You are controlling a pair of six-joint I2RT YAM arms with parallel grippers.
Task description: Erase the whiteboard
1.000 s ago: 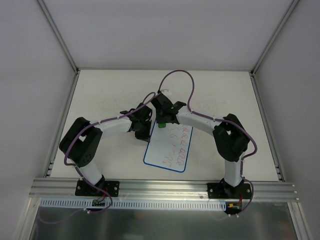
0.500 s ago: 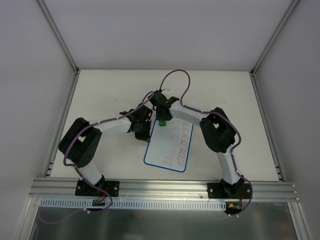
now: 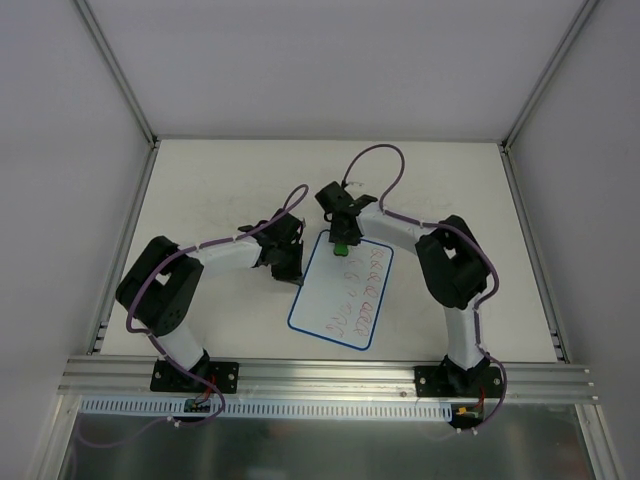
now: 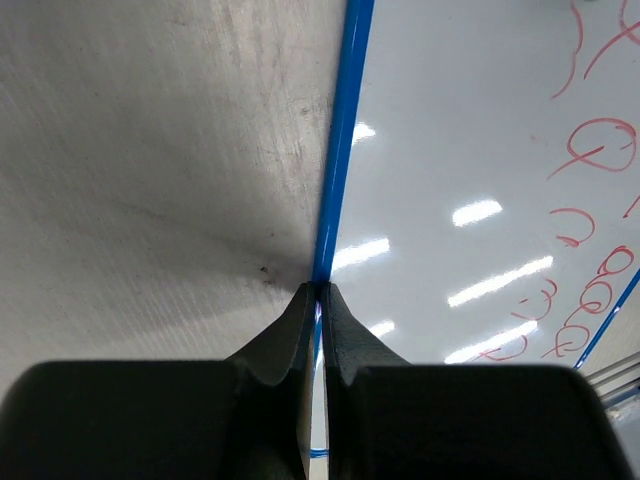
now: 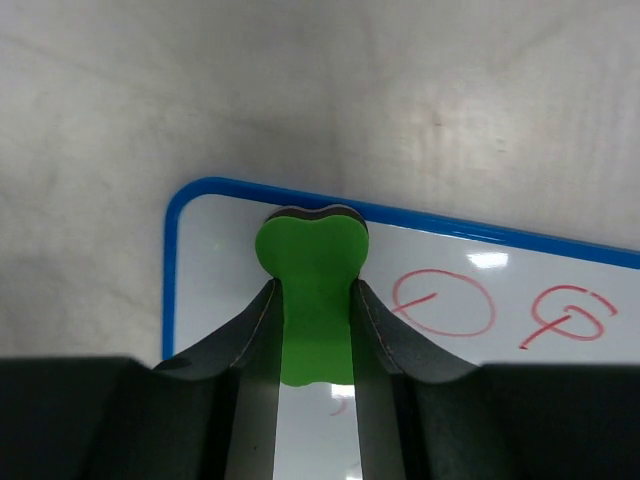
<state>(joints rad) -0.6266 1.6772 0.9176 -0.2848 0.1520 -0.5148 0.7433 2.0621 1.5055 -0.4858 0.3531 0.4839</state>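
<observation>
Two arms meet over the board (image 3: 342,290), which lies flat and slightly askew on the table (image 3: 200,190) between them.

From above, the left gripper (image 3: 296,274) sits at the board's left edge. The right gripper (image 3: 340,243) holds a green eraser (image 3: 340,247) at the far edge. The eraser seems to touch the surface, though this view is too small to be sure. Scribbles (image 3: 365,290) run down the board's right part.

Left wrist: the jaws are pinched together on the blue rim (image 4: 340,120), with table to the left and red scribbles to the right.

Right wrist: the fingers are clamped on the eraser's waist. Its lobed head lies against the rim near a corner, with two red loops just beside it.
</observation>
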